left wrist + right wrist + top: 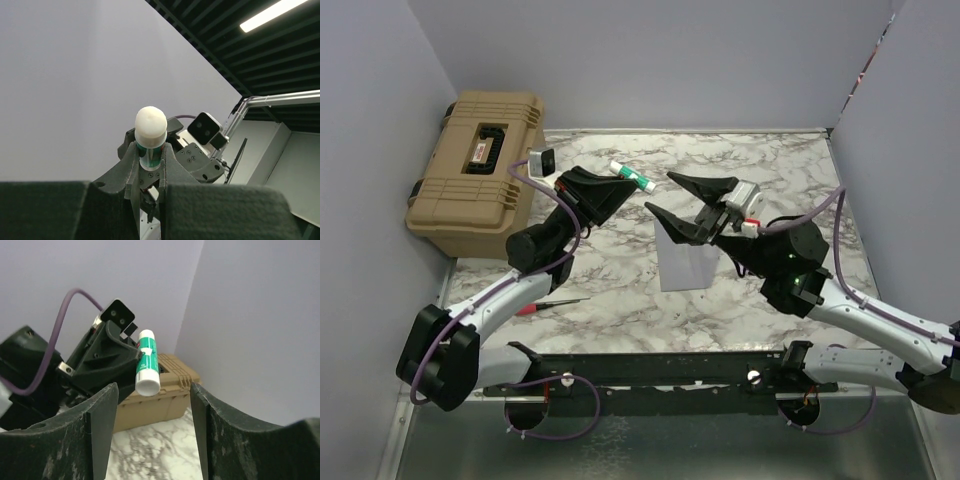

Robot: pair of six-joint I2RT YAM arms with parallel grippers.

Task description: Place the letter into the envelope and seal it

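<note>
A white marble-patterned table (770, 160) fills the middle of the top view, closed in by plain grey-lilac walls (650, 60). A tan case (480, 175) sits at upper left, and a red-handled tool (535, 308) lies at lower left. The envelope (686, 265) lies flat at centre frame, a pale grey-lilac rectangle. Its upper edge is hidden under the right gripper (659, 191), whose jaws are spread wide and hold nothing. Just left, the left gripper (618, 183), tilted upward, is clamped on a white-and-green glue stick (634, 177).
</note>
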